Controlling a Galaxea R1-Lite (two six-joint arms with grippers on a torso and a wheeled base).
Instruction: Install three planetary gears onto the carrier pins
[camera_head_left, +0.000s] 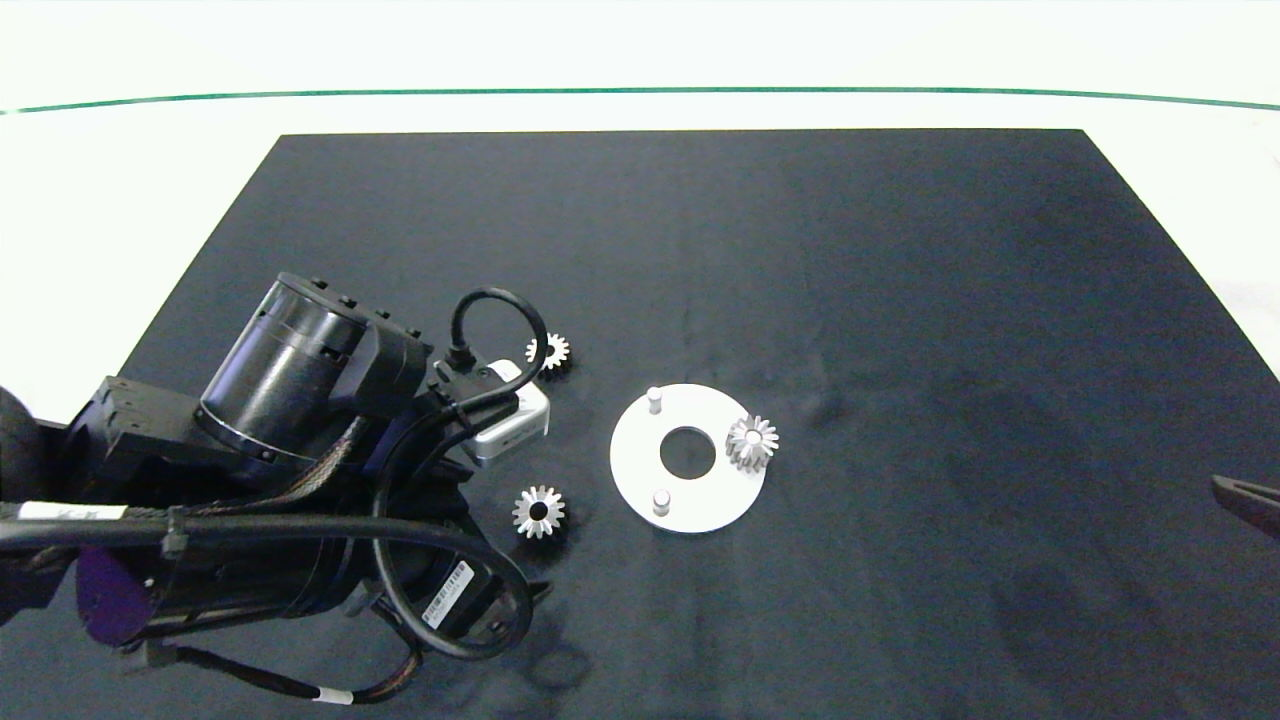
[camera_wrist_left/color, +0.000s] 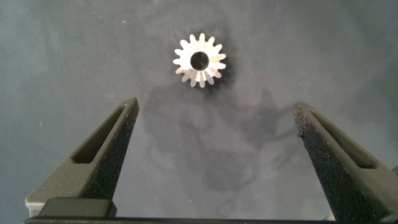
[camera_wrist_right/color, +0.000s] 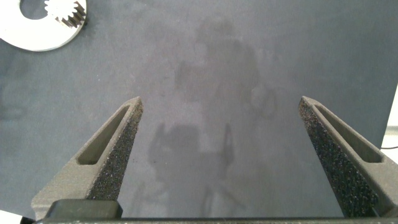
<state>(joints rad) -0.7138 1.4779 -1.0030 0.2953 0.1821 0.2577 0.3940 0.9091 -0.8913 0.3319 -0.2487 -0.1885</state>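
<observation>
1. My left gripper (camera_wrist_left/color: 214, 118) is hovering with fingers spread over bare dark mat (camera_head_left: 900, 300), a loose planetary gear (camera_wrist_left/color: 199, 60) lying flat just ahead.
2. My right gripper (camera_wrist_right/color: 221, 118) is idling, fingers apart, at the mat's right edge.
3. One silvery gear (camera_head_left: 752, 441) is sitting on the white disc (camera_head_left: 640, 470); two carrier pins (camera_head_left: 655, 399) are standing bare.

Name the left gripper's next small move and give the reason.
Probably lower the left gripper onto the loose gear ahead of it and close. It is open and empty, one gear already sits on the disc, and two pins stand bare.
</observation>
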